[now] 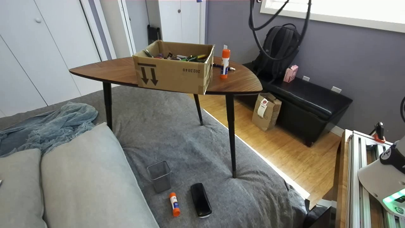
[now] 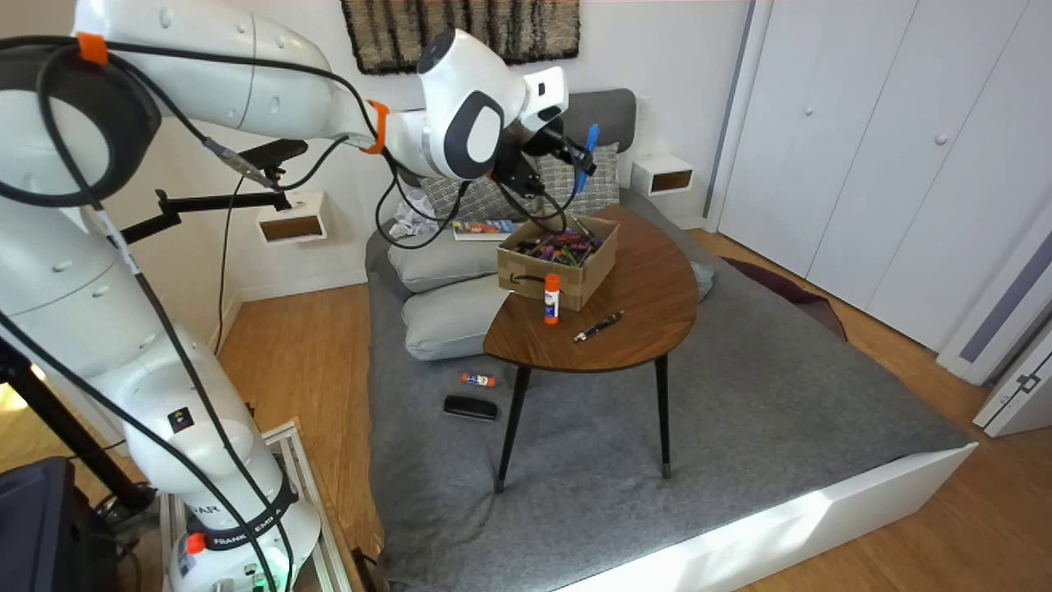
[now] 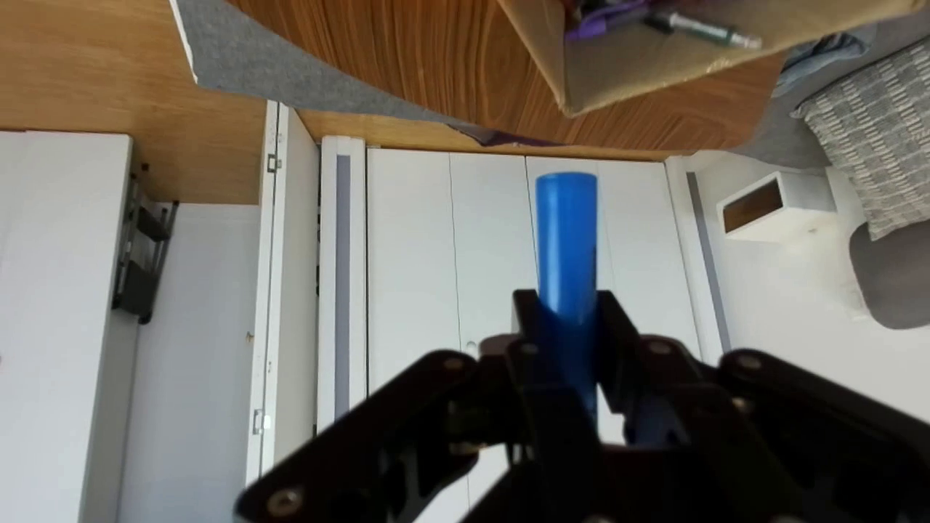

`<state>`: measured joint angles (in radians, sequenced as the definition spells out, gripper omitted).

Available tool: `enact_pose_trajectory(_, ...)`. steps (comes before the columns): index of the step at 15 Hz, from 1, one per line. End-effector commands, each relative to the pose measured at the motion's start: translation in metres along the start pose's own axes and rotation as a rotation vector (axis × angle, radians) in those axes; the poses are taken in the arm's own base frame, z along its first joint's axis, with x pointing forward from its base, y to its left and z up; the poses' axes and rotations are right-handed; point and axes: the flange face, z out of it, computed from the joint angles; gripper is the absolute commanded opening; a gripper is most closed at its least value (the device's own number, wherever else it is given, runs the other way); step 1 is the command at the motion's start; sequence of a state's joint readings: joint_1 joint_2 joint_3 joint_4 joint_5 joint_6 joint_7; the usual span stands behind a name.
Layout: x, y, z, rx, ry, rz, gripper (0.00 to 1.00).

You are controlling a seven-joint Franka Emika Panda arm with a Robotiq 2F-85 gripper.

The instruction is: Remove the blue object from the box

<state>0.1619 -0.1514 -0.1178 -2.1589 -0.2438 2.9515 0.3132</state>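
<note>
The pincer is clenched on the blue object, jaws at either side, and in an exterior view the blue object hangs nearly upright in the air, above the level of the box and apart from it; whether it is directly overhead I cannot tell. Further out, the box, heaped with pens and markers, rests on the table, a glue stick standing just beside the box. I judge the lifting-out finished, setting-down to come: the next move likely calls for carrying sideways, lowering, then releasing.
</note>
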Motion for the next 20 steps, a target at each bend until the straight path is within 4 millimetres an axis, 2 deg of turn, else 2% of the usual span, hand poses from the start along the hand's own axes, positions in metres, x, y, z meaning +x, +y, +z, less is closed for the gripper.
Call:
enact_pose_trajectory(1,-0.05,0.003,-0.045,-0.027,-0.017,-0.032,0.05)
enact_pose_trajectory(5,-0.08,0.0,-0.069,-0.083,0.003,-0.07,0.05)
enact_pose_trajectory(6,-0.062,0.001,-0.05,-0.058,-0.018,-0.07,0.2)
enact_pose_trajectory(9,-0.075,0.0,-0.062,-0.074,-0.014,-0.074,0.2)
enact_pose_trajectory(14,-0.076,0.0,-0.063,-0.075,-0.014,-0.075,0.2)
enact_pose_trajectory(15,-0.076,0.0,-0.063,-0.075,-0.014,-0.075,0.05)
enact_pose_trajectory(16,-0.076,-0.001,-0.063,-0.088,-0.002,-0.072,0.05)
enact_pose_trajectory(20,-0.1,-0.02,-0.061,-0.101,-0.023,-0.046,0.05)
